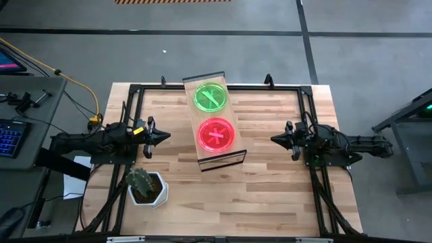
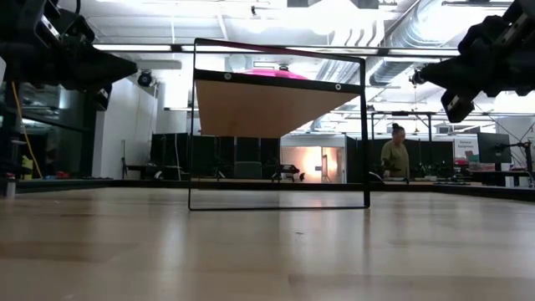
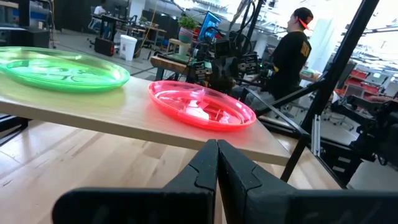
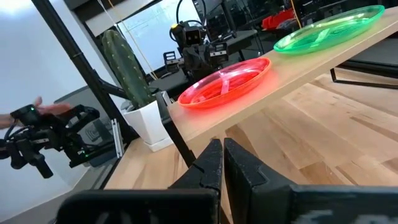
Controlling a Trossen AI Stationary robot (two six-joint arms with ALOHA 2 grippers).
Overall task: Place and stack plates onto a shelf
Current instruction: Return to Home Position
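a raised wooden shelf (image 1: 221, 158) stands mid-table, holding green plates (image 1: 210, 97) at its far end and pink plates (image 1: 217, 134) just beside them. the left gripper (image 1: 164, 136) hangs at the table's left side, fingers pressed together. the right gripper (image 1: 275, 139) hangs opposite, likewise closed.

The shelf (image 1: 221, 156) lies slightly askew. Green plates (image 1: 210, 97) sit at its far end and pink plates (image 1: 217, 134) nearer, each showing crossed bars. The left gripper (image 1: 162, 136) is left of the shelf, the right gripper (image 1: 277, 139) right of it. A cactus (image 1: 142, 179) stands off its near-left corner.
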